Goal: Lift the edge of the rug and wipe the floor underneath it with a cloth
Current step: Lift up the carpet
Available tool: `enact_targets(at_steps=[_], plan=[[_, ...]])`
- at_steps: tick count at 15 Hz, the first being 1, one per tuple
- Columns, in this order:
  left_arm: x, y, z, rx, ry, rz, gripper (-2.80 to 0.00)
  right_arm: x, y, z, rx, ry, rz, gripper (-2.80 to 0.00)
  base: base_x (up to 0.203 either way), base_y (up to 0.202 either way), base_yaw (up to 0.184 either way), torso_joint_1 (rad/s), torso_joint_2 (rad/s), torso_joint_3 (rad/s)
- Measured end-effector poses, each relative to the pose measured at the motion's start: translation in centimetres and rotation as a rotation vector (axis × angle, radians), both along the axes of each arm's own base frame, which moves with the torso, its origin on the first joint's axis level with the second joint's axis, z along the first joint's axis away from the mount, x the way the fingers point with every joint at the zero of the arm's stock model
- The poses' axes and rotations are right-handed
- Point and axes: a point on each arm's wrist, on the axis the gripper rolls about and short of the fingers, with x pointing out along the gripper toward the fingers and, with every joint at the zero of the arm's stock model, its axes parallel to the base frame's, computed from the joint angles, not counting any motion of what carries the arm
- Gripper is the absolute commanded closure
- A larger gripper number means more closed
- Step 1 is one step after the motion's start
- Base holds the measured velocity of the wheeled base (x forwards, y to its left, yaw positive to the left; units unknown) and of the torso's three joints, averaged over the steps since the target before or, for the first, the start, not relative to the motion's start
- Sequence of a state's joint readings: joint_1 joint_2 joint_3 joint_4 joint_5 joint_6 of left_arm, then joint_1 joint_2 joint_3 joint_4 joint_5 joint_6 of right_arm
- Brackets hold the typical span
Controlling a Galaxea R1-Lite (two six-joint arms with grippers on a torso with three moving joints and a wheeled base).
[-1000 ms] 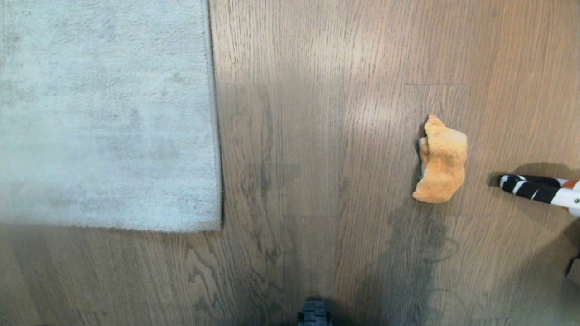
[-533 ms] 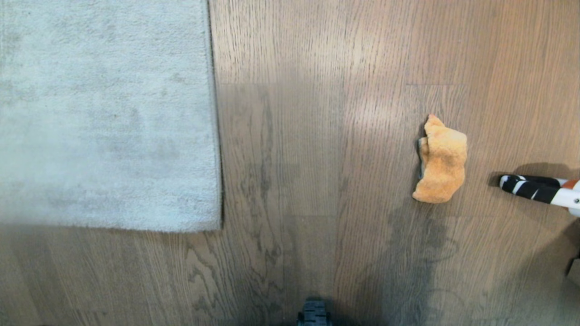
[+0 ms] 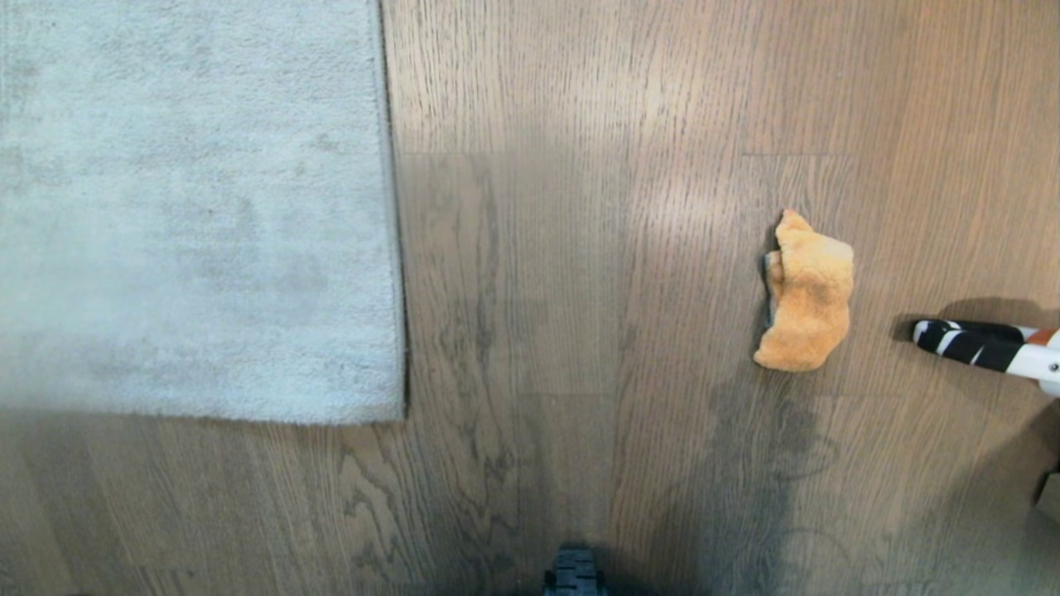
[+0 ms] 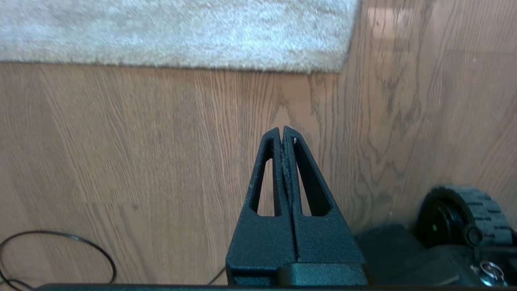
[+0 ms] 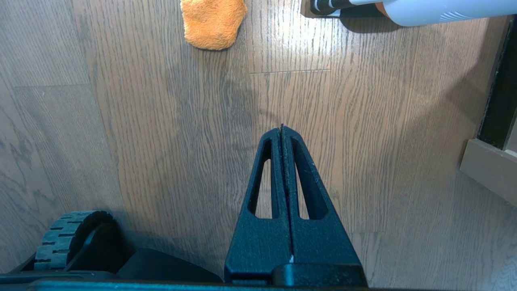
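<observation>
The light grey rug (image 3: 190, 207) lies flat at the left of the head view on the brown wood-grain floor (image 3: 563, 273), one corner towards me. The orange cloth (image 3: 807, 294) sits crumpled on the floor at the right, well apart from the rug. Neither arm shows in the head view. In the left wrist view my left gripper (image 4: 282, 130) is shut and empty above bare floor, short of the rug (image 4: 177, 32) edge. My right gripper (image 5: 281, 128) is shut and empty too, with the cloth (image 5: 213, 22) some way beyond its tips.
A black-and-white striped object with a white body (image 3: 985, 346) lies on the floor right of the cloth. Dark furniture (image 5: 494, 133) stands at the far right. My base wheels (image 4: 464, 212) (image 5: 68, 236) and a thin black cable loop (image 4: 56, 250) are near the grippers.
</observation>
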State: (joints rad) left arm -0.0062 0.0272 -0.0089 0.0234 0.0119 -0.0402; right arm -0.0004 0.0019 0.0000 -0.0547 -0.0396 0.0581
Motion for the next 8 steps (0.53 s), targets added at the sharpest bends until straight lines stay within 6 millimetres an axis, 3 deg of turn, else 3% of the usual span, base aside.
enact_targets(at_steps=[4,8], plan=[[0.6,0.0,2.4,-0.001,0.094,-0.023,0.00,0.0,0.0,0.0,0.000,0.000,0.000,0.00,0.000,0.000,0.000,0.000,0.00,0.000],[2.8,-0.2,5.3,0.006,0.245,-0.153,0.00,0.0,0.0,0.0,0.000,0.000,0.000,0.00,0.000,0.000,0.000,0.000,0.00,0.000]])
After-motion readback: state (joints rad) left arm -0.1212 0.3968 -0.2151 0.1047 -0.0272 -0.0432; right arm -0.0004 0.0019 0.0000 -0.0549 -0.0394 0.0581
